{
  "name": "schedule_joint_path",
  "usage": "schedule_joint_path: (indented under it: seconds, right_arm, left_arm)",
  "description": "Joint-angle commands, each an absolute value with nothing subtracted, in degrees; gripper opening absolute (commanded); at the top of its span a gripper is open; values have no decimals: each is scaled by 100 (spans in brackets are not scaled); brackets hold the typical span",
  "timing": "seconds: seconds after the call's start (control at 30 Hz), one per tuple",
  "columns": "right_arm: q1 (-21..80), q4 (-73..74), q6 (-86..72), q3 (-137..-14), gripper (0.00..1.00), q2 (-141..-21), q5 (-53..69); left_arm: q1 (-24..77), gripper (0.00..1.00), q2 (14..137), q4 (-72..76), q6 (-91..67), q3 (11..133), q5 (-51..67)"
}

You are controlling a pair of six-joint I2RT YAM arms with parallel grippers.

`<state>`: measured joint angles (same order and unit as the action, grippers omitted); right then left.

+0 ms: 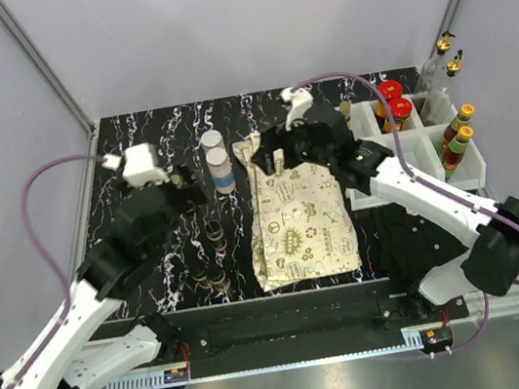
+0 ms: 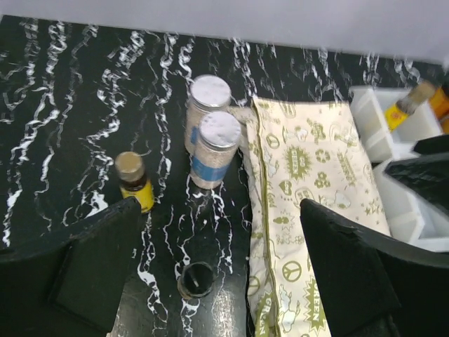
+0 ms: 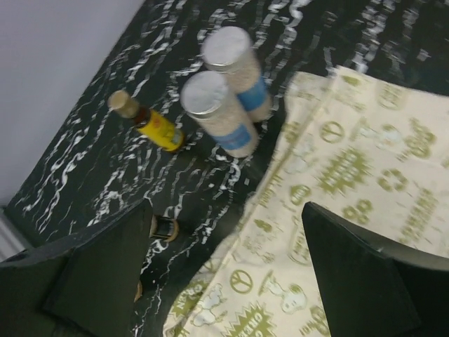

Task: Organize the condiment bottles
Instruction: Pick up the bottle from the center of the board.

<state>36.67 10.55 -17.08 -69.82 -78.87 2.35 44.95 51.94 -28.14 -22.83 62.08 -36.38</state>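
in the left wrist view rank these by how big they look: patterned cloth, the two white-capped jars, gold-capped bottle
1. patterned cloth, by far the largest
2. near white-capped jar and far white-capped jar: they look alike, so unranked
3. gold-capped bottle, smallest

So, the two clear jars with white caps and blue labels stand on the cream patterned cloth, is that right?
Not quite: the two clear white-capped jars stand on the black marbled table, beside the cream patterned cloth, not on it. The left wrist view shows this.
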Motion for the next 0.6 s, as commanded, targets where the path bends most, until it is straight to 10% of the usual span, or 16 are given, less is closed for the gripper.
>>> schedule_joint_path:
  seconds: [0.0,0.57]
  right_arm:
    - [4261,299,-864,-7751,98,-8348,992]
    - [5212,570,53,-11000,100,-11758,1082]
  left_arm:
    - [4500,99,4150,-3216,-2698,5732,-4602]
    - [4474,99,3244,-5159,-3395,5660,-6118]
